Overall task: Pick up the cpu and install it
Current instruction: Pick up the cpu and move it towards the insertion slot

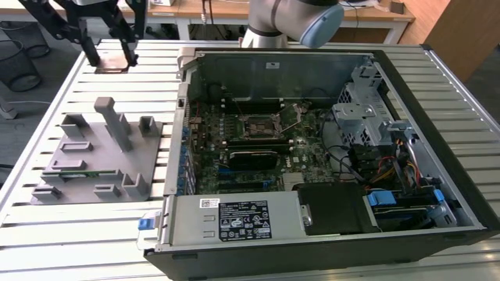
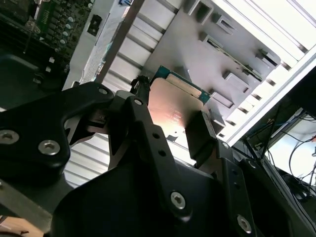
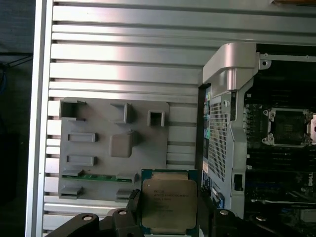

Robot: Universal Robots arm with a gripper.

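Observation:
The cpu (image 3: pixel 169 202), a flat square chip with a silver-grey top and green edge, sits between the black fingers (image 3: pixel 132 205) of my gripper (image 3: pixel 170 210), which is shut on it. In the exterior view the gripper (image 1: pixel 112 58) holds the cpu (image 1: pixel 112 62) above the slatted table at the far left, beyond the open computer case (image 1: pixel 437 105). The second wrist view shows the chip's underside (image 2: pixel 173 106) clamped by the fingers (image 2: pixel 200 133). The motherboard's black socket (image 1: pixel 258 126) with its metal frame stands open inside the case, well away from the gripper; it is also in the first wrist view (image 3: pixel 289 127).
A grey fixture plate (image 1: pixel 102 152) with upright posts lies on the slatted table (image 1: pixel 78 234) on the exterior view's left of the case; a green memory stick (image 1: pixel 78 171) rests in it. The case holds a power supply (image 1: pixel 234 219), drive cage (image 1: pixel 363 114) and cables.

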